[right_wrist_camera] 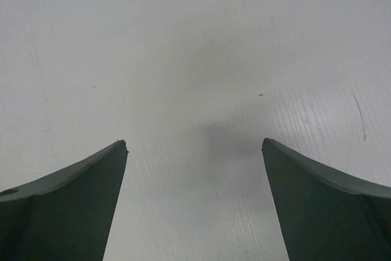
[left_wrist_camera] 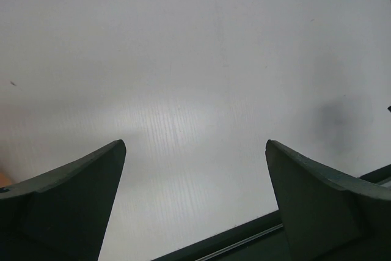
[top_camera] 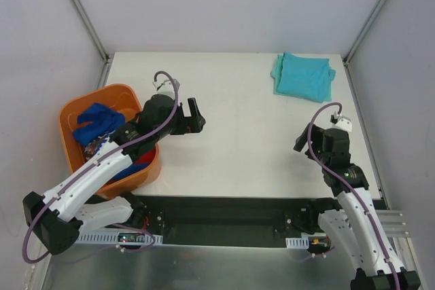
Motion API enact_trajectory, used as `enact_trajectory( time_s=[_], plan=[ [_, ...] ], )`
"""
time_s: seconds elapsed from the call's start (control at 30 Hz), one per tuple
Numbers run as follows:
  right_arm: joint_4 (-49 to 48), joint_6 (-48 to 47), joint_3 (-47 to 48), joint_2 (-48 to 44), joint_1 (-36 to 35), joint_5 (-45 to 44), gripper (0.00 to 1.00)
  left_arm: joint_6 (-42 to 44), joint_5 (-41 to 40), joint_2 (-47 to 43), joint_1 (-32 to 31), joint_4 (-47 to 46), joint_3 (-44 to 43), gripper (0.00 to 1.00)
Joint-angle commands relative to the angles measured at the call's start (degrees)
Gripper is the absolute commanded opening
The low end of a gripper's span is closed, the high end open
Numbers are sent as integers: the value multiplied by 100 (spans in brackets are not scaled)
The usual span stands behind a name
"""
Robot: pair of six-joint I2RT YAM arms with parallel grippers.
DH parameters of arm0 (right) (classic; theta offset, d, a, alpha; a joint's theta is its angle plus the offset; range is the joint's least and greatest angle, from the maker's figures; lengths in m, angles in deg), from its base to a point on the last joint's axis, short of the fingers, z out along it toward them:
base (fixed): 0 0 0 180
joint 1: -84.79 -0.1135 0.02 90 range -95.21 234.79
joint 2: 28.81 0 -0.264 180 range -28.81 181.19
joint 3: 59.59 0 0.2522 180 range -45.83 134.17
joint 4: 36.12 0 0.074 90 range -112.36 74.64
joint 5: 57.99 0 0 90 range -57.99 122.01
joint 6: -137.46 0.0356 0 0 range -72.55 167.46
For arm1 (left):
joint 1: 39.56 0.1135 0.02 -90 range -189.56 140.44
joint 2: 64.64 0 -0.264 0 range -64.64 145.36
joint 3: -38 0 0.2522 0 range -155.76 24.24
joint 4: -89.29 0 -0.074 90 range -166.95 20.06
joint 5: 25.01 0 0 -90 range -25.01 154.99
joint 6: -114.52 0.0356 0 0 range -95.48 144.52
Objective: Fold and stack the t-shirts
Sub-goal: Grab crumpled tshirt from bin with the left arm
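Left tool (left_wrist_camera: 195, 145): fingers wide apart, empty, over the bare white surface (top_camera: 238, 147), just beside the orange tub (top_camera: 112, 89).
Right tool (right_wrist_camera: 194, 143): wide apart, empty, above the surface near its right edge.
Teal t-shirt (top_camera: 304, 76): folded, far right corner.
Blue t-shirt (top_camera: 94, 121) and red t-shirt (top_camera: 141, 161): crumpled in the tub.

An orange tub (top_camera: 95, 91) sat on the white worktop (top_camera: 251, 154), against its left edge. It lay slightly nearer the near-left corner.
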State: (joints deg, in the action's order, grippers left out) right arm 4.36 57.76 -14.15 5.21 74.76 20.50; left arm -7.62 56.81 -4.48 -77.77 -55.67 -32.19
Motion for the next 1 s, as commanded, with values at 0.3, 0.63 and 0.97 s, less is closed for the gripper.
enact_trajectory(
  time_s=[0.3,0.63,0.97],
  plan=[
    [114,129,145,-326,-44,-44,97,112,-1226,-444,42,401,-193,99],
    [97,68,216,-133,-44,17,97,-994,-2115,-576,2782,2257,-624,99],
    [-316,-37,163,298,-44,307,97,-1611,-3261,-172,4101,3260,-712,99]
  ],
)
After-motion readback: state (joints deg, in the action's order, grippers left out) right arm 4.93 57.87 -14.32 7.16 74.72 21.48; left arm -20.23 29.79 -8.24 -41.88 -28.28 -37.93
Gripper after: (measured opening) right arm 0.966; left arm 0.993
